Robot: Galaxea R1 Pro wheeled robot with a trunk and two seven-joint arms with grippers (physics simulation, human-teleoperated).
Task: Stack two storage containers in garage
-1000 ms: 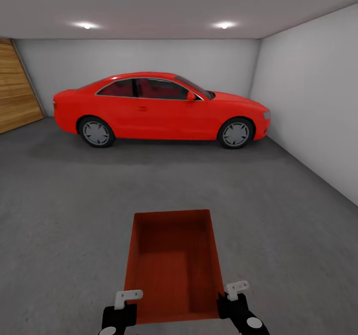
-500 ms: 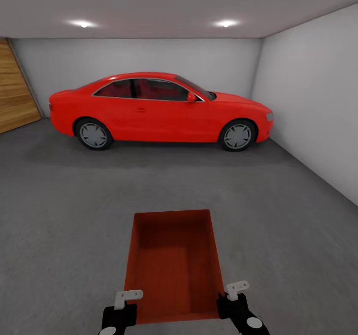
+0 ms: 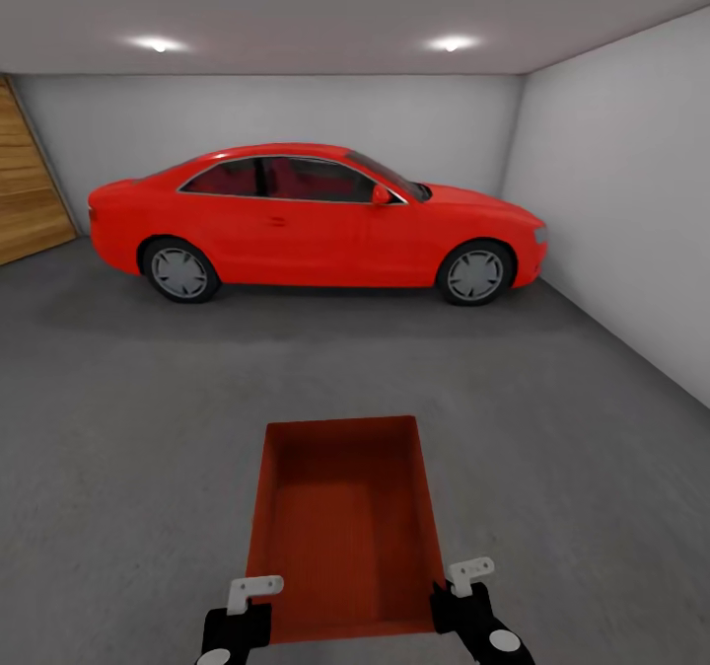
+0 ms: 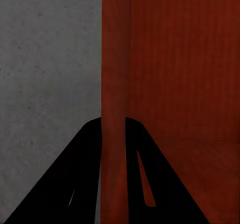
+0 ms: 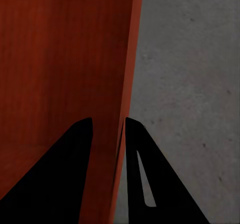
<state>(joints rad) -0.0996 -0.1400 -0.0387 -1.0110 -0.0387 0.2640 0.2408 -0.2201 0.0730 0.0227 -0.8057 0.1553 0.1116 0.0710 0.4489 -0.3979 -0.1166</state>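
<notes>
One orange-red storage container (image 3: 340,527) is held out in front of me above the dark grey concrete floor (image 3: 552,428) of the garage. My left gripper (image 3: 247,601) is shut on the container's left wall (image 4: 114,84), one black finger on each side of it. On the right wall (image 5: 127,84) my right gripper (image 3: 463,591) is shut the same way. The bin's ribbed inside is empty. The other storage container is out of view.
A large glossy red car (image 3: 316,221) is parked across the far end. A white wall (image 3: 631,221) runs along the right side, and a wood-panelled door (image 3: 30,201) stands at the far left. Open concrete lies between me and the car.
The whole head view has shifted a little: the car looks slightly larger and the wood door has slid toward the left edge. The container and both grippers keep their place in the picture.
</notes>
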